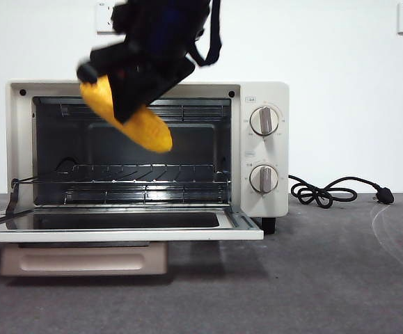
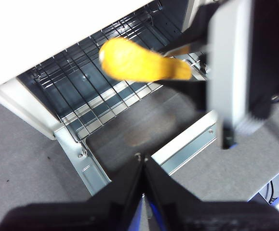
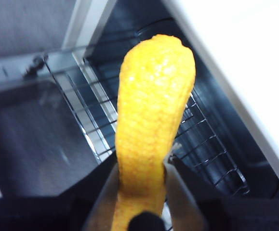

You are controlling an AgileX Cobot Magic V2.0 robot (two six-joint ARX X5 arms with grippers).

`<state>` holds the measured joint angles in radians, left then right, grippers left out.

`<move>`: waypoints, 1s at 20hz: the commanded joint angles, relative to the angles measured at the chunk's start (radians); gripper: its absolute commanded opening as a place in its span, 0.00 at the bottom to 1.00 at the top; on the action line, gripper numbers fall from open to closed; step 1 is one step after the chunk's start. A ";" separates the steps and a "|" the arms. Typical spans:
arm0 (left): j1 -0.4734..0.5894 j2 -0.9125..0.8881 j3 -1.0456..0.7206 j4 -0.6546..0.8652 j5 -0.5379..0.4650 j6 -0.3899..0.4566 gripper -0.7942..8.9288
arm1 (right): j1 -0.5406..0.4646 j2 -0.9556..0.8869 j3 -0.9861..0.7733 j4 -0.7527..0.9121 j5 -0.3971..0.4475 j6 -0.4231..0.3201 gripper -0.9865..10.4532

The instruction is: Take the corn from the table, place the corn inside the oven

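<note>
Yellow corn (image 3: 151, 144) sits clenched in my right end effector (image 3: 144, 192), held in the air before the oven (image 1: 267, 163) mouth above its open door. I should tilt it flatter, then ease it onto the wire rack (image 1: 145, 174). My left end effector (image 2: 143, 166) waits, clenched empty.

The oven (image 1: 265, 90) stands on the table (image 1: 326, 278), door (image 1: 117, 226) folded down in front. The corn (image 1: 128, 118) hangs tilted before its opening, above the rack (image 1: 145, 182). A cable (image 1: 333, 191) lies to the oven's right.
</note>
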<state>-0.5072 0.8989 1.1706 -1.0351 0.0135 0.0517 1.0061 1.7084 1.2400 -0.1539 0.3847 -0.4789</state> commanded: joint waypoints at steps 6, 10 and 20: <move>-0.002 -0.003 -0.008 0.004 -0.014 -0.006 0.08 | 0.009 0.118 0.002 0.149 0.111 -0.431 0.07; -0.002 -0.002 -0.008 0.004 -0.014 -0.006 0.08 | 0.007 0.173 0.003 0.261 0.182 -0.487 0.07; 0.000 -0.002 -0.008 0.003 -0.014 0.002 0.08 | 0.006 0.187 0.003 0.232 0.172 -0.510 0.29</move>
<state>-0.5072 0.8989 1.1706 -1.0348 0.0025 0.0517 1.0103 1.8782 1.2404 0.0734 0.5571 -0.9920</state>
